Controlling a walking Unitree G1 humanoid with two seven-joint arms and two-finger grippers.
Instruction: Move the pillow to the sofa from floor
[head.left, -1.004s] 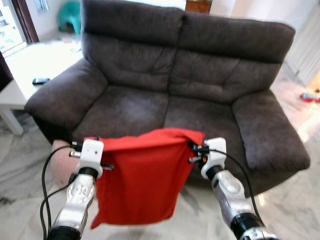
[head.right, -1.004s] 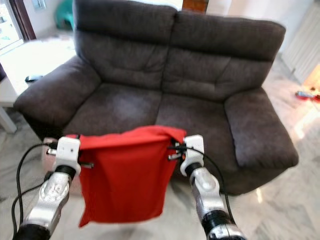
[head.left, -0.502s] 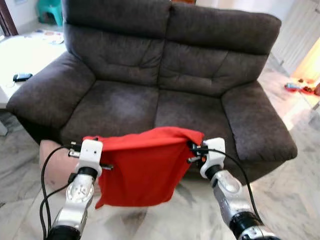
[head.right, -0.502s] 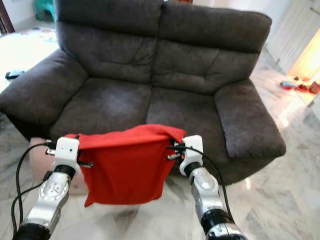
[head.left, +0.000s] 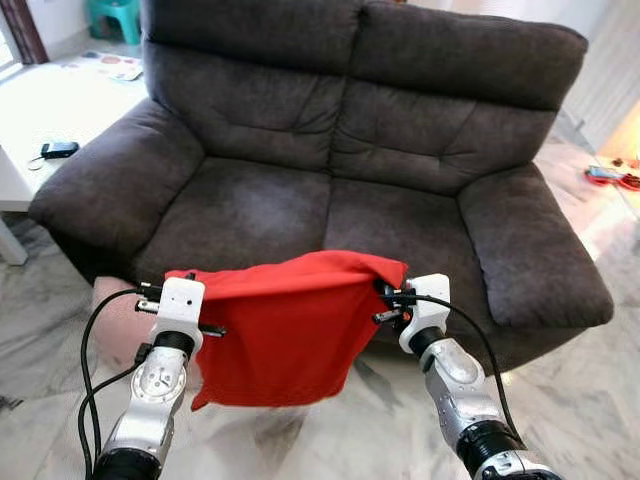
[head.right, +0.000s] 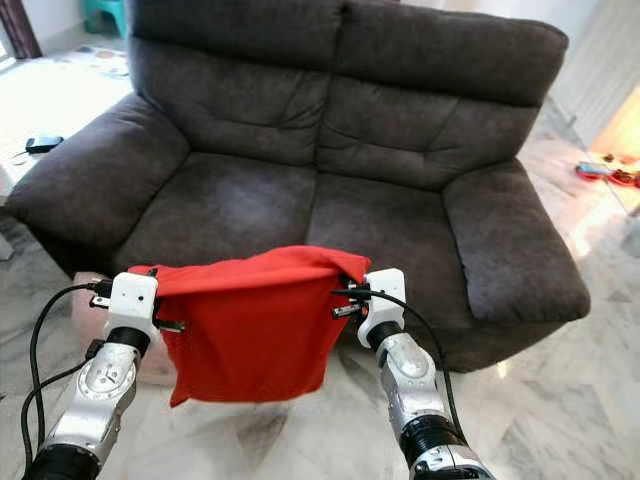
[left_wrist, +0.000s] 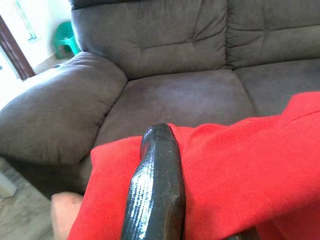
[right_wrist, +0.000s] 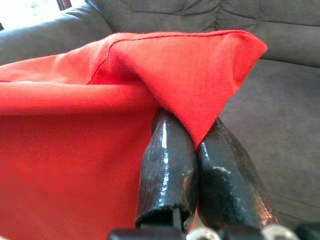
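No readable text, label, brand, number or sign anywhere in these views.

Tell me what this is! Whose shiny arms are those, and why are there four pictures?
Those silver arms belong to a walking robot that helps at home. Each arm ends in a pincer with two long black fingers. The two wide pictures come from cameras in the robot's head, like its two eyes, looking down in front of it. The two close-up pictures come from little cameras on its wrists, looking along the fingers.

The left pincer and the right pincer each grip a top corner of a red pillow, which hangs between them above the marble floor. In the right wrist picture you can see two black fingers pinching the red cloth.

Just ahead is a big dark grey sofa. Beside it stands a white table with a small dark object on it.
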